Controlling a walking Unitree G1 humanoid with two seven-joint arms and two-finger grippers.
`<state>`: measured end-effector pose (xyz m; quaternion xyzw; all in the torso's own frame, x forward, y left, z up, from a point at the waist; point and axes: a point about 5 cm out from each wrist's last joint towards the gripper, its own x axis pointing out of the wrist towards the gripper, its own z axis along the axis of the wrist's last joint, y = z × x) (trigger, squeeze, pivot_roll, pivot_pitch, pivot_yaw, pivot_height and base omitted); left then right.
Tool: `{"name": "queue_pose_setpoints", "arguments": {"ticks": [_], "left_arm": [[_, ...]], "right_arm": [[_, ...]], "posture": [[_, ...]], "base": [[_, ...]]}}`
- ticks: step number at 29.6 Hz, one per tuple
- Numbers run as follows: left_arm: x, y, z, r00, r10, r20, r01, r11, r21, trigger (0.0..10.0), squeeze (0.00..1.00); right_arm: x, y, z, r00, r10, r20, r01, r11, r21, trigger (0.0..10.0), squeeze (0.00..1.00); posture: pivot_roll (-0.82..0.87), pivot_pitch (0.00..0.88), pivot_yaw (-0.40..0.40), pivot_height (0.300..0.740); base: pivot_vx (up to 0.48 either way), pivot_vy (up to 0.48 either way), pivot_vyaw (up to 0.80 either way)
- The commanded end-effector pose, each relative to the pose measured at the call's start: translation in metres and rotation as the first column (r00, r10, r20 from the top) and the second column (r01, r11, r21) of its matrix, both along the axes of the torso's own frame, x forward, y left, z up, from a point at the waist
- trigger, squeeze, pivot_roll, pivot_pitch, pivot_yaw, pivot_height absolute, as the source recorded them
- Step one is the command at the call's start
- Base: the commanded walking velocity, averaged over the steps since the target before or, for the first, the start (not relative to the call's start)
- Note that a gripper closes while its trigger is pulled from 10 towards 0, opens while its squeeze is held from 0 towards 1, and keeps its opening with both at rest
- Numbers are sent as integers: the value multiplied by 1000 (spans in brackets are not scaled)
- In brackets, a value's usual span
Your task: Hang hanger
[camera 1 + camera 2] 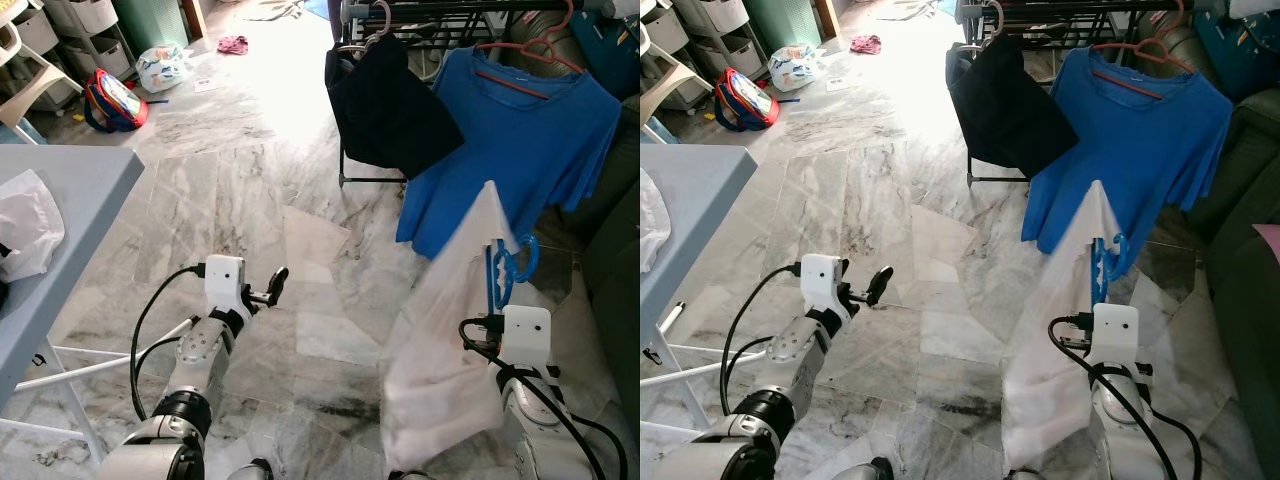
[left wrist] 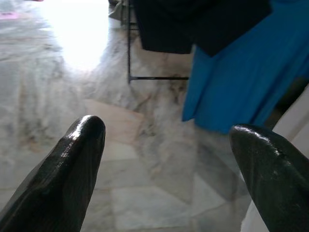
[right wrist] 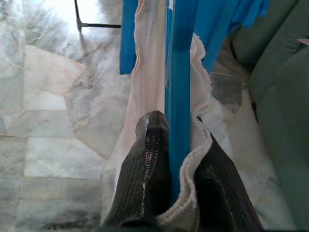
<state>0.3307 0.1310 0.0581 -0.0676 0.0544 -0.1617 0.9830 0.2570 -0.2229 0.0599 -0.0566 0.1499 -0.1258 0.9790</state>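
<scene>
The right gripper (image 3: 179, 159) was clenched on a blue hanger (image 3: 179, 72), its two black fingers (image 3: 145, 174) pinching the hanger's flat blue shaft with a fold of cloth caught between them. A white garment (image 1: 450, 330) was draped over that hanger and fell in a long sheet toward the marble floor (image 1: 250, 180). Taking the drying rack (image 1: 440, 20) as the landmark, the hanger and its white garment were held low and in front of the rack, near the hem of a blue T-shirt (image 1: 520, 140) that hung from the rack on a pink hanger (image 1: 530, 60). A black garment (image 1: 385, 100) hung from the rack just beside the blue T-shirt, on the side toward the robot's left. The hanger's hook (image 1: 510, 262) sat below the white garment's peak, well below the rack's rail, though whether it touched the blue shirt was hard to tell. The left gripper (image 2: 169, 145) hovered well apart from the rack, low over the floor, with its fingers spread wide and nothing between them. Farther from the rack on the robot's left stood a pale blue table (image 1: 70, 190) with a white plastic bag (image 1: 25, 225) on it, and a red and blue bag (image 1: 112, 100) lay on the floor beyond it.
</scene>
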Motion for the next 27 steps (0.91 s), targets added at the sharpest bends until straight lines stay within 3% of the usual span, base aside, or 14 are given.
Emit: {"name": "queue_pose_setpoints", "arguments": {"ticks": [1,15,27], "left_arm": [[-1,1,1,1000,-9,6,9,1000,1,10000,0],[3,-9,10,998,-52,25,53,998,-42,10000,0],[3,-28,13,995,-98,37,100,993,-67,10000,0]], "right_arm": [[0,-2,8,999,-17,31,17,1000,-3,10000,0],[8,-4,15,999,-6,38,7,1000,-9,10000,0],[15,-10,25,998,-3,66,5,1000,-29,10000,0]], "posture": [[-145,143,70,740],[-149,158,70,740],[-164,173,62,740]], "base": [[300,0,0],[383,0,0],[407,0,0]]}}
